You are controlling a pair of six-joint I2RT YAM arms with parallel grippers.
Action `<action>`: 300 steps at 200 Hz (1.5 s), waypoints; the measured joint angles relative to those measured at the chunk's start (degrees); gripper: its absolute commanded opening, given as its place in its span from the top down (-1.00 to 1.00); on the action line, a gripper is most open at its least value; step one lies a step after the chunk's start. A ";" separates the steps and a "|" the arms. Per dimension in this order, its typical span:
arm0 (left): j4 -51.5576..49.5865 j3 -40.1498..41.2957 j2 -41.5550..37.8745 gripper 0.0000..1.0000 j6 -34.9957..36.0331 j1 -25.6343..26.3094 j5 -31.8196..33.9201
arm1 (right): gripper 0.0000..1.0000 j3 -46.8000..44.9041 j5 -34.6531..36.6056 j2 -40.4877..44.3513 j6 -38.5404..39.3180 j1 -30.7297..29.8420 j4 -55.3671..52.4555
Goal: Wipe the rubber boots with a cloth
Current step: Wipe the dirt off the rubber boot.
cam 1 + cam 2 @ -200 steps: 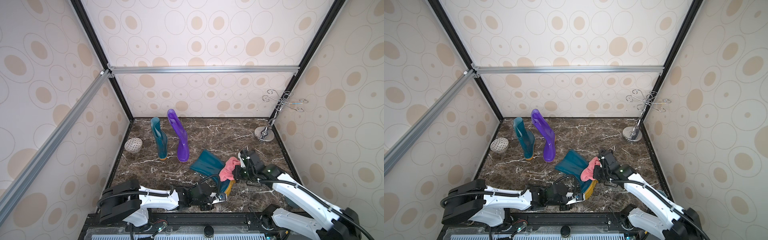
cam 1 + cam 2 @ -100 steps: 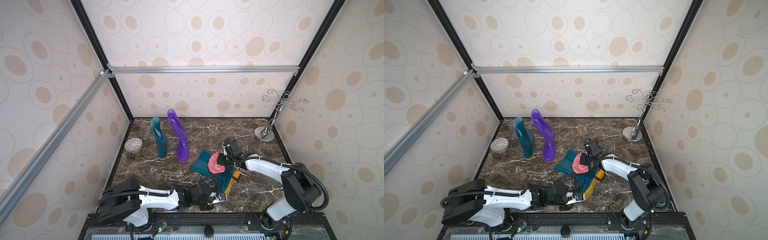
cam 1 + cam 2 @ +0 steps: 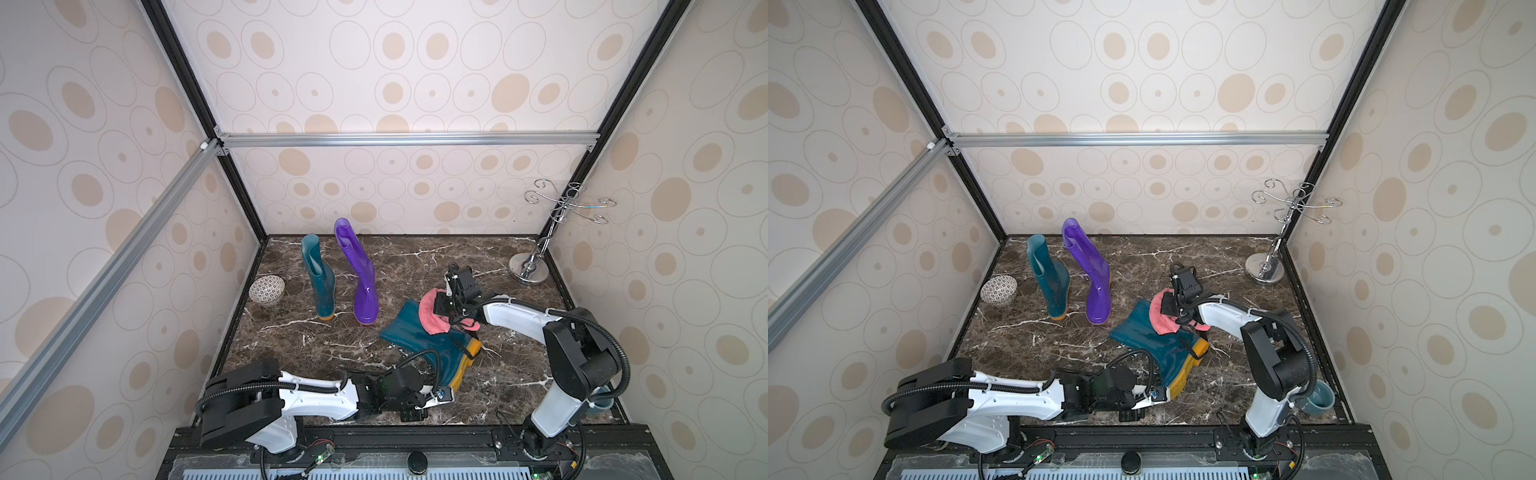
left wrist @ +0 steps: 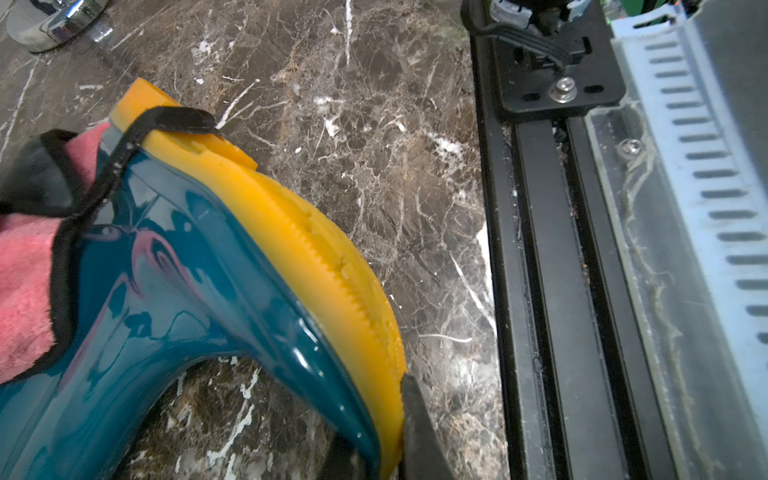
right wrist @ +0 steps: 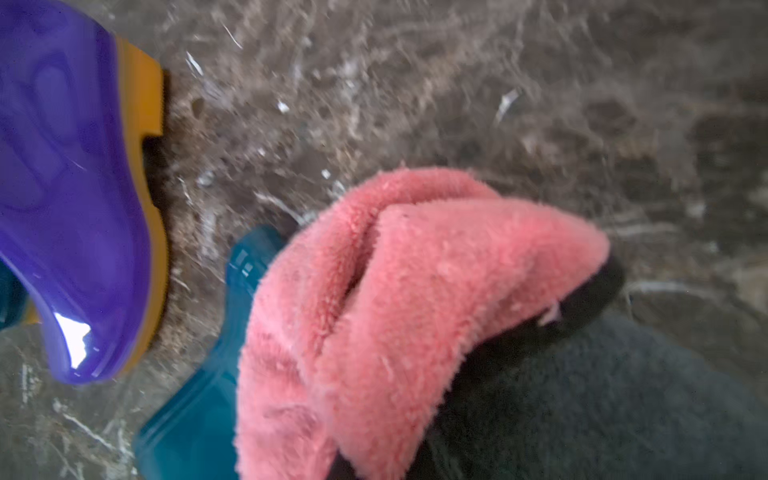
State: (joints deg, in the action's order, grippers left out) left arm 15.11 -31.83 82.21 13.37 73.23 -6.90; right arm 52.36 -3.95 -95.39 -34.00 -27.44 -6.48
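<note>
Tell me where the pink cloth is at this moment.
In both top views the pink cloth lies bunched on the shaft of the fallen teal boot, right of the floor's centre, held by the right gripper.

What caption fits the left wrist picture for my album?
Shiny teal boot lying on dark marble, yellow sole up close, pink cloth on its shaft.

I have open marble tabletop (image 3: 299, 345) between my left arm (image 3: 316, 399) along the front edge and the standing teal boot (image 3: 320, 282) and purple boot (image 3: 363, 282). The lying teal boot (image 3: 428, 345), with the pink cloth (image 3: 432, 318) on it, blocks the centre. My right arm (image 3: 515, 320) slants across the right side. The patterned bowl (image 3: 267, 290) crowds the left wall. The back strip is clear up to the chrome stand (image 3: 528, 270).
</note>
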 measured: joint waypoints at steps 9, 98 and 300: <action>0.02 0.00 -0.02 1.00 0.02 0.00 0.13 | 1.00 -3.39 0.07 2.40 -0.20 0.00 0.07; -0.61 0.63 -0.92 1.00 0.96 0.07 0.81 | 1.00 -17.99 4.28 36.63 0.90 0.59 -16.72; -1.14 0.94 -1.97 1.00 2.14 0.39 1.95 | 1.00 -0.24 -2.34 7.85 3.17 3.78 -17.07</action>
State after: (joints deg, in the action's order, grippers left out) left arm 13.98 -30.89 80.25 15.51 73.63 -4.95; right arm 52.12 -6.28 -87.55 -30.83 -23.66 -23.55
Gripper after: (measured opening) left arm 0.109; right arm 0.057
